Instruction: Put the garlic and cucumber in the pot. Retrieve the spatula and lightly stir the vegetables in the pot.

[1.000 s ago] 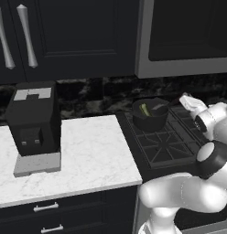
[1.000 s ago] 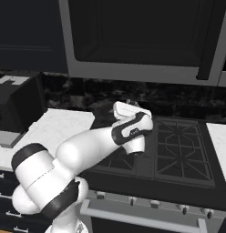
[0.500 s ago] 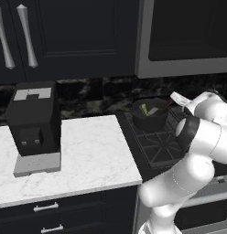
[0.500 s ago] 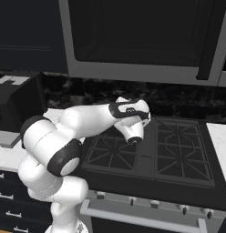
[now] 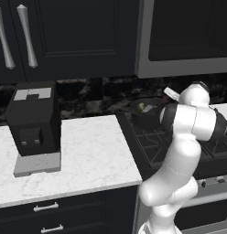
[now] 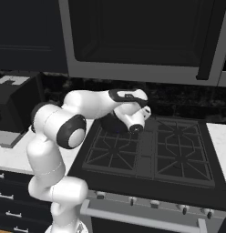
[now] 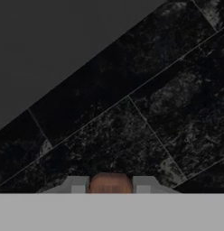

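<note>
The tabletop [image 5: 83, 151] is white stone with grey specks. A big black box machine [image 5: 33, 119] stands on it, far to the left of the claw. Dark cupboards [image 5: 65, 36] with silver handles [image 5: 27, 35] hang above. The wall [image 7: 145, 117] behind is black tile. A black stove [image 6: 156, 150] sits under a dark microwave [image 6: 142, 41]. Drawers [image 5: 46, 215] are below.

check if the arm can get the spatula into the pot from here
Probably yes: the gripper is shut on the spatula close beside the pot, whose top is open. It faces the wall tiles, so it would need tilting down.
</note>
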### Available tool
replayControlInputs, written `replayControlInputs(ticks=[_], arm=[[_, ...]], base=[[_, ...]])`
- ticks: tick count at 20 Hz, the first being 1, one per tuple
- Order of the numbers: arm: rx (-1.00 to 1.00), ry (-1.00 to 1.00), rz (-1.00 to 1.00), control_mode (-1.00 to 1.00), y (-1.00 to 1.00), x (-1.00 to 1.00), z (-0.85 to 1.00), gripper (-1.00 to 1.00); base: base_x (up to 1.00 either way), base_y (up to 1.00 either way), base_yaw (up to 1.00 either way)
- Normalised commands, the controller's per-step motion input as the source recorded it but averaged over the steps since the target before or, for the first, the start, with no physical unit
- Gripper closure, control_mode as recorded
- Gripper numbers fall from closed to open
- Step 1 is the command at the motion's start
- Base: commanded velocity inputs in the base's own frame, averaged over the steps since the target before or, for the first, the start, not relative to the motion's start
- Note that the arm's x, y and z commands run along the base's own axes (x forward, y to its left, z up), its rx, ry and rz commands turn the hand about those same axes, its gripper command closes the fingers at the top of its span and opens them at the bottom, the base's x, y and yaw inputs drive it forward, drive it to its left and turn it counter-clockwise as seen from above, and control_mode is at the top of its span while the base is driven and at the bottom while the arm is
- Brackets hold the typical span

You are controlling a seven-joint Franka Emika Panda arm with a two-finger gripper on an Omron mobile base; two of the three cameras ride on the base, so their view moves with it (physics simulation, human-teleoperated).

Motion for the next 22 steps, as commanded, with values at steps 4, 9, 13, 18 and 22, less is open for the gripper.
replayControlInputs(ticks=[4,9,13,18,22], arm=[[0.00,0.05,-0.02,-1.00,0.00,0.59,-0.17,1.00],[0.00,0.01,-0.05,-1.00,-0.06,0.02,-0.11,1.00],[0.00,0.00,-0.08,-1.00,-0.11,-0.33,0.00,1.00],[0.00,0.00,-0.08,-1.00,-0.06,-0.45,0.00,1.00],[0.00,0.00,-0.08,-1.00,0.00,-0.59,0.06,1.00]], base=[[0.00,0.00,0.00],[0.00,0.00,0.00],[0.00,0.00,0.00],[0.00,0.00,0.00],[0.00,0.00,0.00]])
